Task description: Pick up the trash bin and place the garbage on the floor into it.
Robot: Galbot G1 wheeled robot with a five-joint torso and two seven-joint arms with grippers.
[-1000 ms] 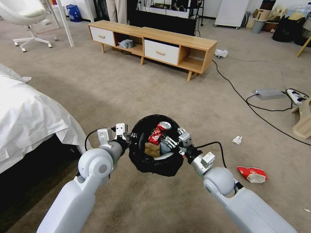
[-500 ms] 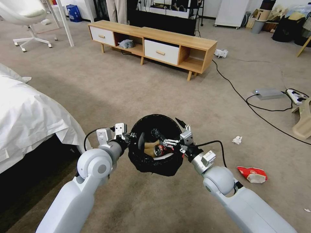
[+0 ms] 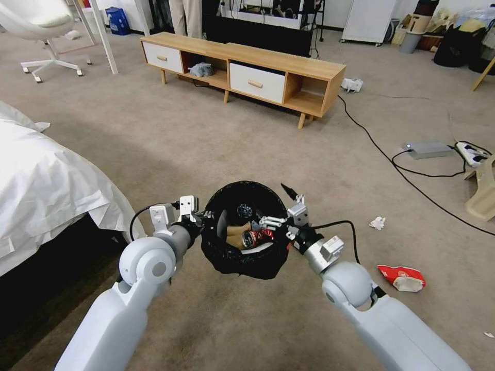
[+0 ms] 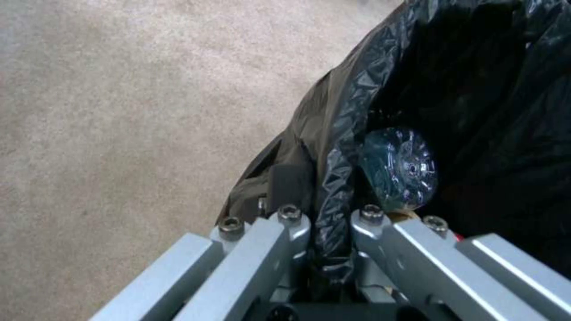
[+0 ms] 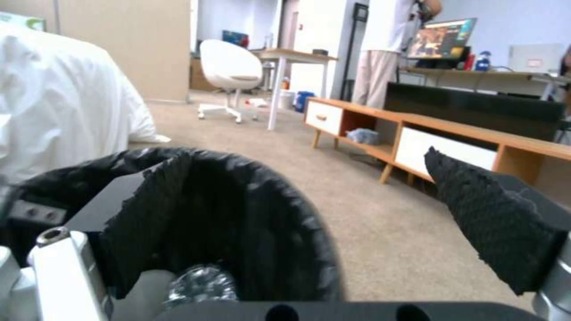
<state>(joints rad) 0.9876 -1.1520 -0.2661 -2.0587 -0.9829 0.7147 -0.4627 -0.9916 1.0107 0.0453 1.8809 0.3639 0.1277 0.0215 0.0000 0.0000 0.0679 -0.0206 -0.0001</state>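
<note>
The trash bin (image 3: 241, 260), lined with a glossy black bag, hangs above the carpet between my arms. My left gripper (image 3: 202, 222) is shut on its left rim; the left wrist view has the fingers (image 4: 279, 232) clamping the bag's folded edge (image 4: 333, 178). My right gripper (image 3: 276, 206) stands open over the bin's right rim, its black pads (image 5: 499, 214) wide apart and holding nothing. Inside lie a crushed red can (image 3: 256, 238), a brown paper bag (image 3: 236, 233) and a bottle (image 4: 399, 167). On the floor to the right lie a red-and-white wrapper (image 3: 401, 277) and a white paper wad (image 3: 377, 222).
A bed with a white sheet (image 3: 46, 180) stands close on the left. A low wooden cabinet (image 3: 242, 67) is ahead. Black cables (image 3: 392, 159), a grey box (image 3: 428, 149) and a power strip (image 3: 472, 152) lie on the carpet at the right.
The right gripper opened and let the red can fall into the bin, where it now lies. The gripper stays open by the right rim. The left gripper kept its hold.
</note>
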